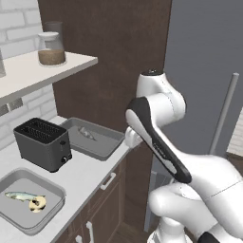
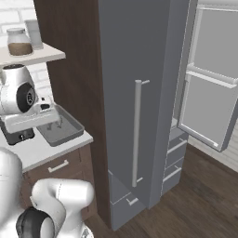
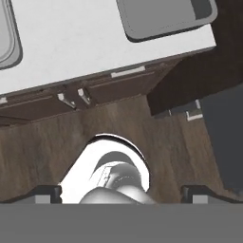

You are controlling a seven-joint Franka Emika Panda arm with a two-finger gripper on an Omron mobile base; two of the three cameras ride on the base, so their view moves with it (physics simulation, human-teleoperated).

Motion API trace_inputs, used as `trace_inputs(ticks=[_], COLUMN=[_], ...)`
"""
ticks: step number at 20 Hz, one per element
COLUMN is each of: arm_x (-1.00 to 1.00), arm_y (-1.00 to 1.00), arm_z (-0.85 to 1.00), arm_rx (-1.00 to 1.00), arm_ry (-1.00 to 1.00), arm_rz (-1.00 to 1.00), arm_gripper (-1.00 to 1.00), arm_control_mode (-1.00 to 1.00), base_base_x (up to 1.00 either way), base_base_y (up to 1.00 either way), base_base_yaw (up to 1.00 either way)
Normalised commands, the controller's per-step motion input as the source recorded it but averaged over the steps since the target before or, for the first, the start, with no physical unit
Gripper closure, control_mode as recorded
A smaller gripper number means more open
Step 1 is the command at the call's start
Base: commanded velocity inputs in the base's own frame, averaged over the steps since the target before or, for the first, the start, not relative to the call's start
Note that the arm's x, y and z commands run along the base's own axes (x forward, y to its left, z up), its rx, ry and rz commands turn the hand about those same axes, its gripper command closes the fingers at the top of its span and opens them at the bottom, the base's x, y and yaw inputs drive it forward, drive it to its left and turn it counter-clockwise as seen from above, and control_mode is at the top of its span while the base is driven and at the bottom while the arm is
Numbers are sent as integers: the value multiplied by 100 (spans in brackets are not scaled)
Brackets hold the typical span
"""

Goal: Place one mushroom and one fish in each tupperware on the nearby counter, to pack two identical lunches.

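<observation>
- Nearest us, lower left of the left base view: shallow grey rectangular tray (image 1: 31, 201) holding silvery fish (image 1: 21, 195) touching tan mushroom (image 1: 37, 204).
- Second grey tray (image 1: 91, 137), past black toaster (image 1: 42, 144), holds one fish (image 1: 87, 134); we see no mushroom there.
- Gripper (image 3: 121, 194): fingers spread wide, empty, off the off-white counter (image 3: 85, 42), which lies toward the frame top.

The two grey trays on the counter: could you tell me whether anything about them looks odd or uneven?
Yes: the near tupperware holds a fish and a mushroom, while the far tupperware beyond the toaster shows just one fish.
</observation>
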Motion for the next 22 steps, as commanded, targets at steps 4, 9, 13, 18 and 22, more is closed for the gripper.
trace_inputs(ticks=[4,9,13,18,22], arm_x=[-85,-88,-37,-14,-5], arm_y=[-29,-33,-48,-24,0], arm_z=[47,12,19,19,1], arm_rx=[-6,3,16,10,2], arm_ry=[-34,-31,-4,0,0], arm_rz=[-25,-23,-4,0,0], arm_gripper=[-100,-100,-100,-100,-100], arm_control_mode=[-100,-100,-100,-100,-100], base_base_x=[0,0,0,0,0], base_base_y=[0,0,0,0,0], base_base_yaw=[0,0,0,0,0])
